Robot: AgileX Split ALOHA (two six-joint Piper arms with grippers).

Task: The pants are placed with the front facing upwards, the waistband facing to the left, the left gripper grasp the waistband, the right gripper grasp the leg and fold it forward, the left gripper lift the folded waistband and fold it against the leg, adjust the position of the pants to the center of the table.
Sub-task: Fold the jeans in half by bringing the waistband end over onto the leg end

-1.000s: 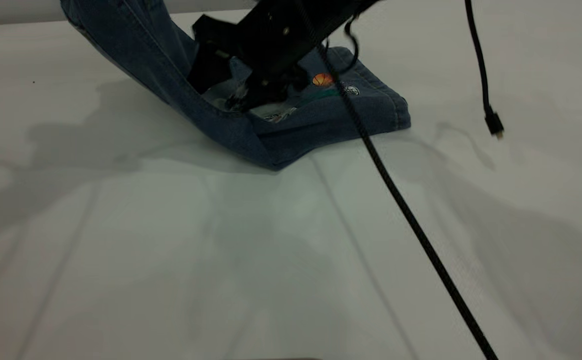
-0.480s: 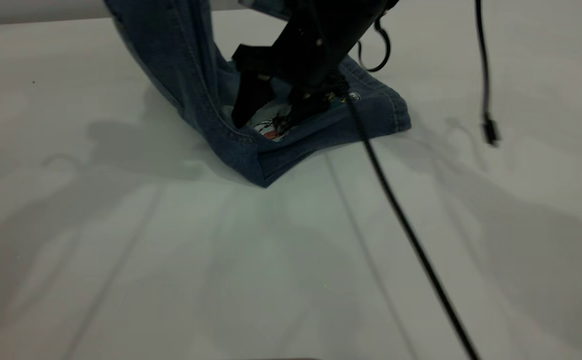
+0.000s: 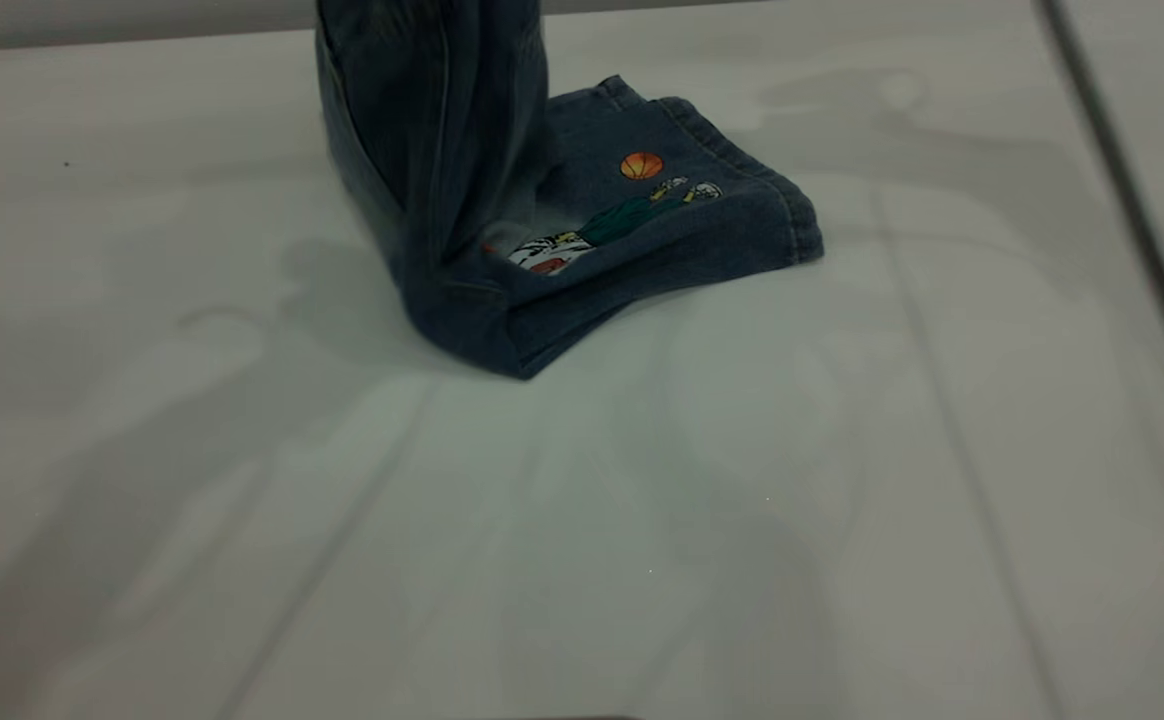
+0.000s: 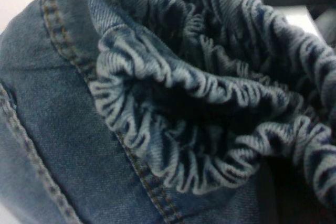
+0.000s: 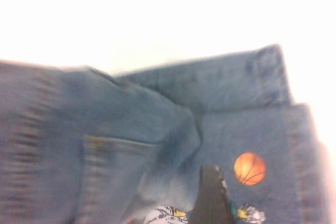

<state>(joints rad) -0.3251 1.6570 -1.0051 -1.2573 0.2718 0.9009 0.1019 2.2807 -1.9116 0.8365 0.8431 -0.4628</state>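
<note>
The pants lie on the table at the back middle, leg hem to the right and a basketball print facing up. Their left part is pulled straight up out of the top of the exterior view. In the left wrist view the ruffled waistband fills the picture, bunched at my left gripper, which is shut on it. My right gripper hovers open above the lying leg, one dark fingertip beside the basketball print. Neither gripper shows in the exterior view.
A black cable hangs over the table's right side. A grey strip marks the back edge. Bare tabletop stretches in front of and beside the pants.
The lifted part of the pants has swung right, from a slant to upright over the lying leg. The right arm has gone from the exterior view.
</note>
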